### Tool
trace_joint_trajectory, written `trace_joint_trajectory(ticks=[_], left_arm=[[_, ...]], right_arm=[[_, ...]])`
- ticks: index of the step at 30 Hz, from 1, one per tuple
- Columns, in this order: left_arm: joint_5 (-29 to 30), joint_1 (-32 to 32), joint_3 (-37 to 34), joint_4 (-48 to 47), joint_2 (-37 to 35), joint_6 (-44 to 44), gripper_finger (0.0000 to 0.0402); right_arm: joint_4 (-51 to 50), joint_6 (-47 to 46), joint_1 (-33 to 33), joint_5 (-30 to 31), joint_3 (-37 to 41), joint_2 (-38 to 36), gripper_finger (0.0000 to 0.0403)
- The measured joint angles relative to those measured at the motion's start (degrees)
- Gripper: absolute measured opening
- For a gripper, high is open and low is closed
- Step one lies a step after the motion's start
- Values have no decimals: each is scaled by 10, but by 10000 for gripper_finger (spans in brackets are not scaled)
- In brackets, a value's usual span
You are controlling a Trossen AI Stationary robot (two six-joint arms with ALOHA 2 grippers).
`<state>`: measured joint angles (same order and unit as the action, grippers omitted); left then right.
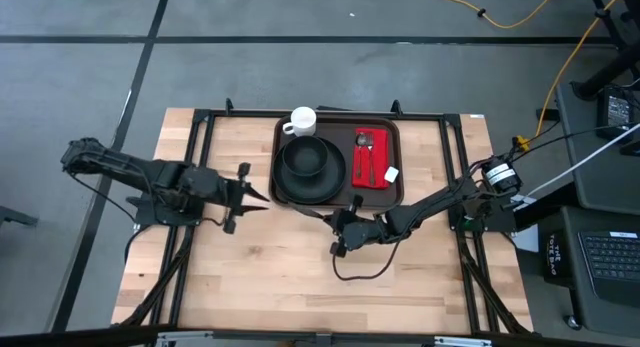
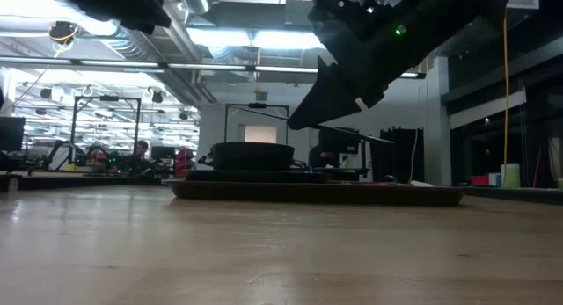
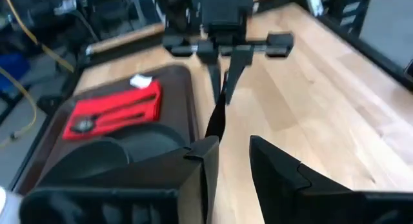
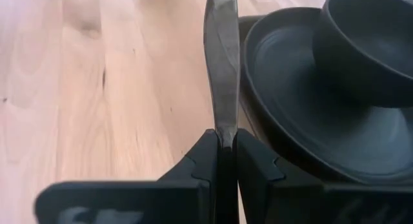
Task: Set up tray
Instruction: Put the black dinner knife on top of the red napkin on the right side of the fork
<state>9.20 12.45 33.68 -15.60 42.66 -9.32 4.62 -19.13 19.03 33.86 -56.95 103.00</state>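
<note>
Right tool (image 4: 222,161) pinching slim metal knife (image 4: 221,62)

clear: bare table (image 1: 260,267) in front | blocked: tray (image 1: 393,192) (plate (image 1: 290,187), mug (image 1: 303,120), napkin (image 1: 372,159))

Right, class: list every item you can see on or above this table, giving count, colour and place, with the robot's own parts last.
tray: one, dark brown, far middle of the wooden table
plate: one, black, left part of the tray
bowl: one, black, on the plate
mug: one, white, tray's far left corner
napkin: one, red, right part of the tray, cutlery lying on it
knife: one, dark metal, gripped by the right end effector beside the plate
left end effector: one, dark, left of the tray
right end effector: one, dark, at the tray's near edge
</note>
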Motion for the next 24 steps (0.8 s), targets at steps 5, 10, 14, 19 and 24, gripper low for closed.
trace_joint_trajectory(ticks=[5, 10, 14, 19, 24], left_arm=[[-13, 0, -53, 35, -56, -11, 70], [-13, 0, -83, 54, -106, -11, 59], [-14, 0, -95, 61, -134, -14, 50], [-32, 0, -140, 113, -151, -18, 42], [-46, 0, -182, 189, -153, -19, 38]], right_arm=[[5, -1, 5, 27, 0, -6, 41], [-7, -1, 26, 81, 0, -32, 41], [-29, -4, 54, 115, 0, -53, 41], [-61, -45, 90, 176, 0, -57, 41], [-81, -100, 123, 211, 0, -57, 41]])
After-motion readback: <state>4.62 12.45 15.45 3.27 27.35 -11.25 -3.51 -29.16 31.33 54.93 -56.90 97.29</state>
